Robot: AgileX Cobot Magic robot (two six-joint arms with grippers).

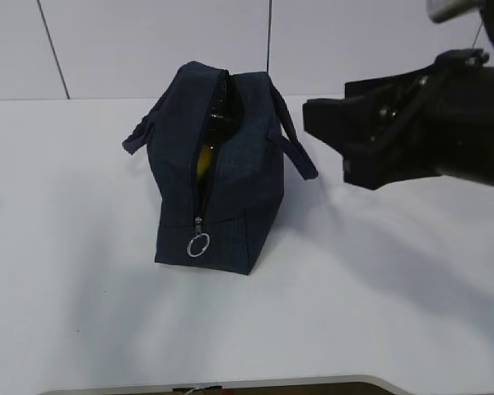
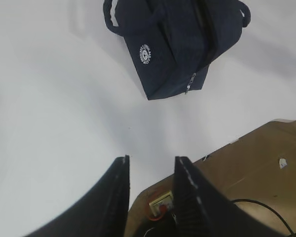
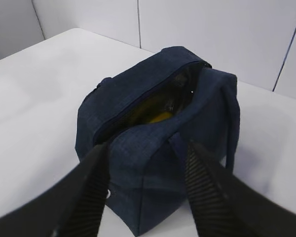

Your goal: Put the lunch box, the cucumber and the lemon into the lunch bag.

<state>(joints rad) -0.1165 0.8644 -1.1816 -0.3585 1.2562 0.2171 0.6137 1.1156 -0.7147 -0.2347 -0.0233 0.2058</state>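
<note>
Right wrist view showed our right gripper (image 3: 147,185) with its fingers (image 3: 86,192) apart and empty, held off to the right of the bag (image 3: 138,163). Our left gripper (image 2: 150,190) was likewise parted, holding nothing, well clear of the bag. We saw the lemon (image 1: 203,162) yellow inside the unzipped slit; the ring pull (image 1: 198,245) hung low.

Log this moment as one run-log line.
lunch bag: upright, zipper open | lemon: yellow visible inside | left gripper: open, empty, away from bag | right gripper: open, empty, near bag
</note>
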